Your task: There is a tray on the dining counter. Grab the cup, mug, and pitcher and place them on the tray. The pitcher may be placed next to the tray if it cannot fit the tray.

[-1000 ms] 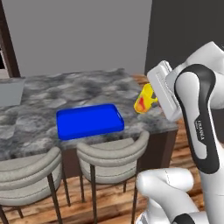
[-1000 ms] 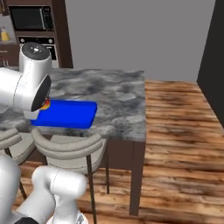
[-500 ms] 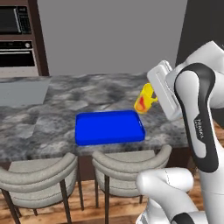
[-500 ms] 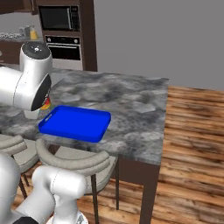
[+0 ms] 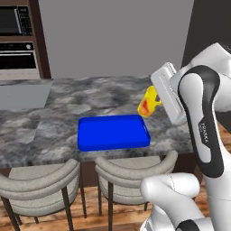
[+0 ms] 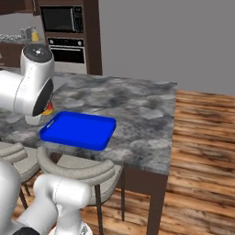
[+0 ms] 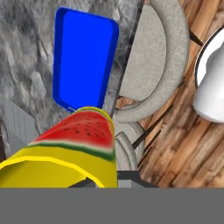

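Carrying the cup (image 5: 148, 103) clamped in our gripper (image 5: 155, 97), we should centre it over the tray (image 5: 113, 131), level it, then lower gently

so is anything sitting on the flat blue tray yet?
No, the flat bright blue rectangular tray lies bare on the grey marbled counter, and the yellow cup is in the air right of it.
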Tool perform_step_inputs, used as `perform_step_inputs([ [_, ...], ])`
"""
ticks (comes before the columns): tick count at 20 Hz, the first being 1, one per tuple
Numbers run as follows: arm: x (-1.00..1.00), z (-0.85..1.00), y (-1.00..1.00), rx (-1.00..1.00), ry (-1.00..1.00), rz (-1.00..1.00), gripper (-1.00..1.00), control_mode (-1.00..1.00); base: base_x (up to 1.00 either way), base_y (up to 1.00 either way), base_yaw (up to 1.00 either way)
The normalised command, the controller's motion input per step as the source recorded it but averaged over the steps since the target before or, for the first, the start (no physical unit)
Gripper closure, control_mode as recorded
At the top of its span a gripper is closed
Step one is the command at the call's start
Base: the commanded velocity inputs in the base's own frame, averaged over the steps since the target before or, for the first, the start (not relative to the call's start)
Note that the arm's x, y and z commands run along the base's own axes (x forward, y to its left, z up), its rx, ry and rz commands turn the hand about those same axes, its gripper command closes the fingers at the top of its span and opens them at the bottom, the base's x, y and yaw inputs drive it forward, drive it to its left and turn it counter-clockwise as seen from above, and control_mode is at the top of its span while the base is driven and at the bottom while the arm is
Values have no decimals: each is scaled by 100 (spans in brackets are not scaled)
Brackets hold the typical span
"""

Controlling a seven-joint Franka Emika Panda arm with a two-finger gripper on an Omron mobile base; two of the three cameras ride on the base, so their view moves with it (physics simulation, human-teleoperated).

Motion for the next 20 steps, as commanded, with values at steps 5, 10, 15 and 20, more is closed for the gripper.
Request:
perform_step_inputs([
  [5, 97, -45, 17, 0, 12, 7, 100, -100, 0, 0, 0],
  [10, 99, -50, 38, 0, 22, 15, 100, -100, 0, 0, 0],
  [15, 96, -41, 51, 0, 29, 16, 100, -100, 0, 0, 0],
  [20, 74, -47, 41, 0, 23, 14, 100, -100, 0, 0, 0],
])
